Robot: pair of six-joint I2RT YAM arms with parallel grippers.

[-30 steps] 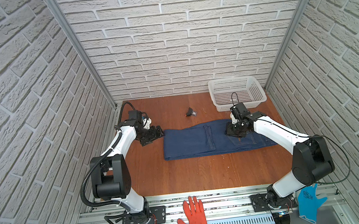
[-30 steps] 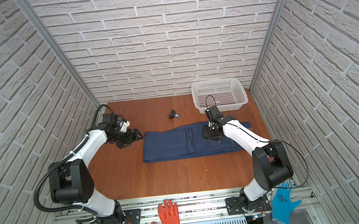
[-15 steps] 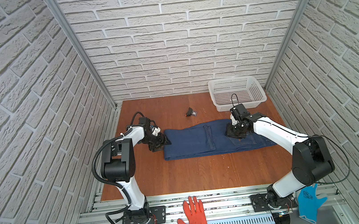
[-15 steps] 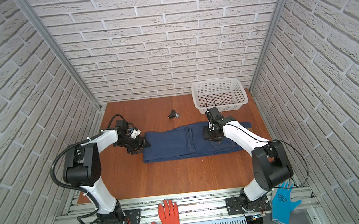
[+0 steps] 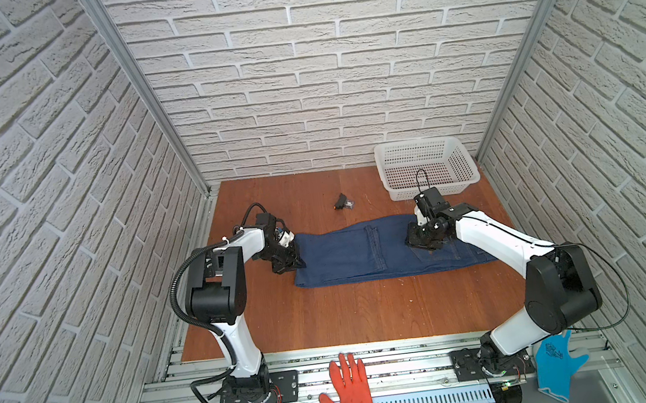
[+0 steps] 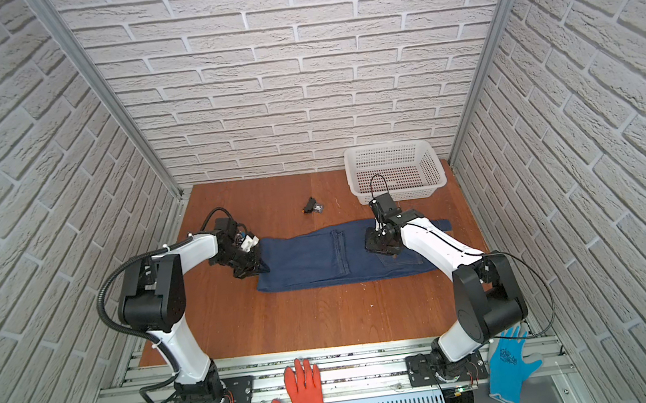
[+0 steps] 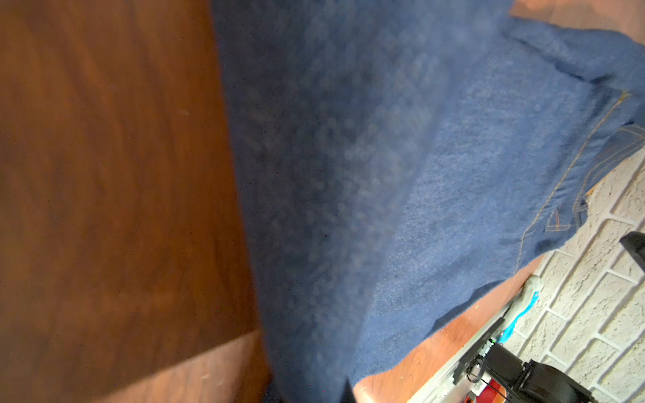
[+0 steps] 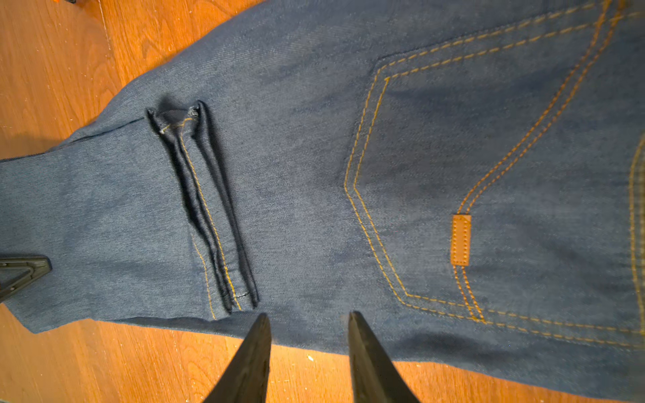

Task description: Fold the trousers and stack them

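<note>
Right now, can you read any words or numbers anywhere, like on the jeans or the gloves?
No text here can be read.
Blue glove: a dark print, too small to read.
Tan patch on the trousers: only stitching, no letters.
Nothing else in view shows words, numbers or signs.
</note>
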